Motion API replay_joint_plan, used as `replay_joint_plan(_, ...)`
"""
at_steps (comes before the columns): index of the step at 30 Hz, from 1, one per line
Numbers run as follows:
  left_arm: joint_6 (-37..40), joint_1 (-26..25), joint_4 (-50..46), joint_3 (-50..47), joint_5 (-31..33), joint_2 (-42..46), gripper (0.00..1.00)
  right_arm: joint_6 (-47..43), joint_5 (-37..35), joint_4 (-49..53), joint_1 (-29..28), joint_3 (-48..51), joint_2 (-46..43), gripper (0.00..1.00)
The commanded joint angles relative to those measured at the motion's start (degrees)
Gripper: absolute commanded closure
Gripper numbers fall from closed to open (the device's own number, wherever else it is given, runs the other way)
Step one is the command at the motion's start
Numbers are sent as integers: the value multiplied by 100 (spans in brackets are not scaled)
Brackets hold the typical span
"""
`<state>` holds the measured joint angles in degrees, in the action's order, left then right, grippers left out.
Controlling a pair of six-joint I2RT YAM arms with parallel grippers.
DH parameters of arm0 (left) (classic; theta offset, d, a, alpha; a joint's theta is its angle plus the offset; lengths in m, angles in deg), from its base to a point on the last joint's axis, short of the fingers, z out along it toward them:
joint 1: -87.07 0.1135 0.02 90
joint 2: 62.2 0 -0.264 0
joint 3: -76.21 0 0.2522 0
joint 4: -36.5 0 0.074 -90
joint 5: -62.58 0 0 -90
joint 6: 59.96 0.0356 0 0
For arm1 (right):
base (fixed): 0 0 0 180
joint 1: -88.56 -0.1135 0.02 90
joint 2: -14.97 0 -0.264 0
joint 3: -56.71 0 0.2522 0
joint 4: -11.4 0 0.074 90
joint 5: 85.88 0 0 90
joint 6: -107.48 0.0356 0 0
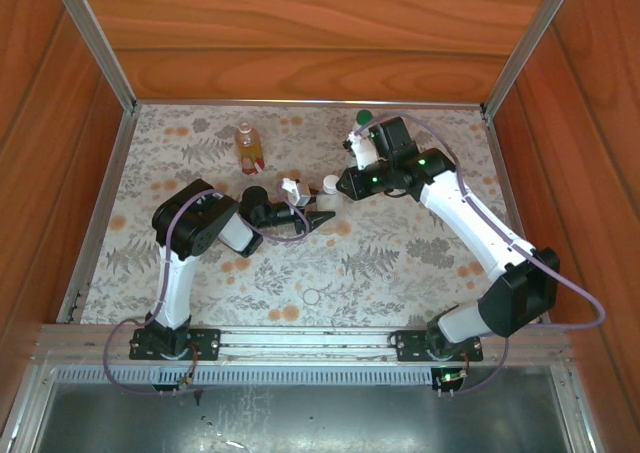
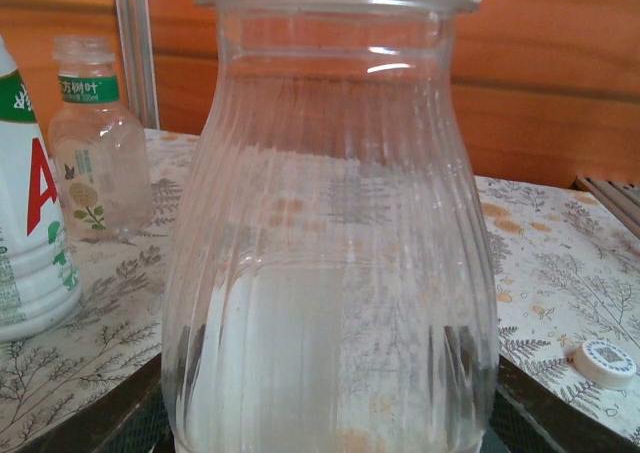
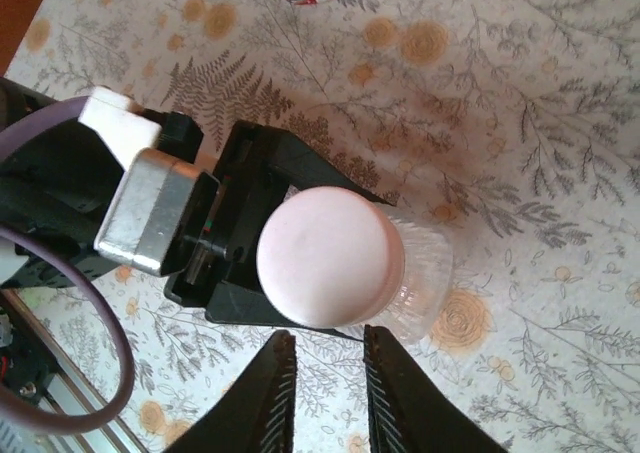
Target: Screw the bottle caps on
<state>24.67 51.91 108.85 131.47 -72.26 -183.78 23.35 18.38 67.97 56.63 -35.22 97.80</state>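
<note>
A ribbed clear bottle (image 2: 330,223) stands upright on the table between the jaws of my left gripper (image 1: 320,213), which is still part open around its lower body. A white cap (image 3: 325,258) sits on its neck. My right gripper (image 3: 325,378) hovers just beside and above that cap, its fingers (image 3: 275,393) a little apart with nothing between them. A small clear bottle (image 2: 95,138) with a green band stands uncapped behind it. Beside that stands the white bottle (image 2: 25,233) with green-red print. The amber bottle (image 1: 248,145) stands at the back left. A loose white cap (image 2: 605,361) lies on the cloth.
Wooden walls (image 1: 300,33) close in the flowered table (image 1: 400,263) on three sides. A green-capped bottle top (image 1: 364,117) shows behind the right arm's wrist. The two arms meet at mid-table, close together.
</note>
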Motion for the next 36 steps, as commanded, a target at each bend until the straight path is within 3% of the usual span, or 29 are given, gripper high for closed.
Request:
replay_joint_plan(1, 88, 2, -489, -172, -123, -37, 41, -492, -94, -43, -51, -16, -204, 62)
replay_joint_plan(6, 753, -18, -490, -516, 228, 178, 41, -2119, -393, 94, -50, 2, -367, 40)
replay_joint_plan(12, 1771, -59, -592, -1023, 532, 536, 41, -4488, 106, 438, -195, 393, -815, 37)
replay_joint_plan(16, 2202, -93, -827, -1131, 526, 615, 41, -5499, 49, 425, -492, 516, -939, 37)
replay_joint_plan(20, 2413, -117, -860, -1187, 601, 626, 41, -6031, 94, 836, -787, 216, -612, 39)
replay_joint_plan(25, 2426, -134, -888, -1205, 609, 652, 41, -6207, -399, 843, -1082, -78, -177, 40)
replay_joint_plan(36, 2716, -170, -895, -1282, 715, 658, 41, -6132, -589, 961, -1167, -452, 310, 44)
